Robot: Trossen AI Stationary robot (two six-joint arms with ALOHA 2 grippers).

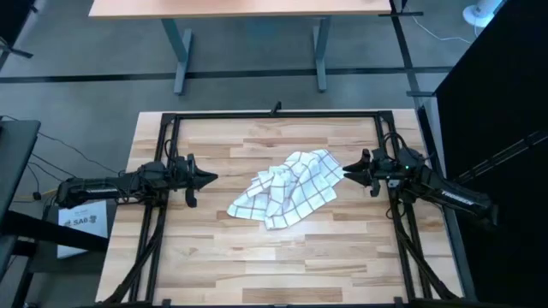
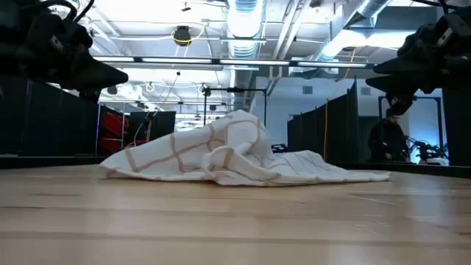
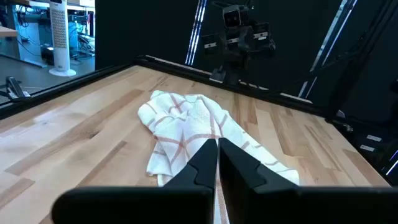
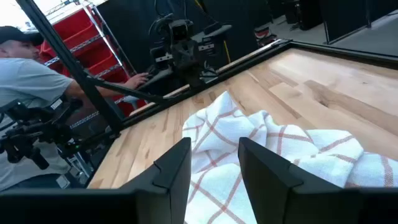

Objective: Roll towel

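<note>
The white towel (image 1: 288, 188) with reddish-brown grid lines lies crumpled in a heap on the middle of the wooden table (image 1: 214, 257); it also shows in the low view (image 2: 228, 156). My left gripper (image 1: 214, 179) hovers shut to the towel's left, clear of it; the left wrist view shows its fingers (image 3: 217, 163) closed together, pointing at the towel (image 3: 186, 124). My right gripper (image 1: 346, 170) is open at the towel's right edge, above it; its fingers (image 4: 214, 163) stand apart over the cloth (image 4: 273, 149).
A black frame (image 1: 274, 115) runs around the table. Bare wood lies near and far of the towel. A person (image 4: 37, 74) sits beyond the table's left side, next to a red shelf (image 4: 87, 31). A desk (image 1: 248, 17) stands behind the table.
</note>
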